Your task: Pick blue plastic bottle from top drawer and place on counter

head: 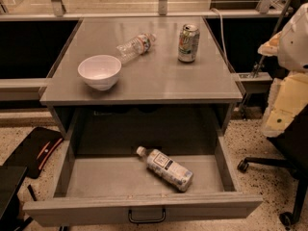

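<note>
The blue plastic bottle (167,168) lies on its side in the open top drawer (96,182), white cap pointing to the back left, dark square label facing up. The drawer is pulled fully out, with its black bar handle (146,219) at the front. The counter (154,76) is the grey cabinet top above it. My gripper is in view; its white and cream parts show at the right edge, apart from the drawer and the bottle.
On the counter stand a white bowl (99,71) at front left and a green soda can (188,43) at back right, with a clear crinkled bottle (136,45) lying between them. An office chair base (274,167) is on the floor at right, a black bag (33,150) at left.
</note>
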`<action>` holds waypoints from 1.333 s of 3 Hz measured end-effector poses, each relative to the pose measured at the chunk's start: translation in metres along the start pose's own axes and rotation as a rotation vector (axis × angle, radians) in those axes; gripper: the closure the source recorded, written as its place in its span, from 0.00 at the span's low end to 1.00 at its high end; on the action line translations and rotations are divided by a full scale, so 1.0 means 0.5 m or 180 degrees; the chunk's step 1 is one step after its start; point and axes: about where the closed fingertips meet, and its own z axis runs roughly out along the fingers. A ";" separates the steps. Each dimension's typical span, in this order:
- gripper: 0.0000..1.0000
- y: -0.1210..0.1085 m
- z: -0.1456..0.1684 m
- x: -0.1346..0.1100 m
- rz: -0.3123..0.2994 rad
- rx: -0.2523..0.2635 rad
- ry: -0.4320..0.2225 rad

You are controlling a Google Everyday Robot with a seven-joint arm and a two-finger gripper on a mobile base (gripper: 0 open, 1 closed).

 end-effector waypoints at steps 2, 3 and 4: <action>0.00 -0.038 0.039 0.010 0.0000 -0.0011 -0.0024; 0.00 -0.037 0.067 0.020 0.0056 -0.0077 -0.0325; 0.00 -0.029 0.215 0.068 0.0277 -0.0467 -0.0674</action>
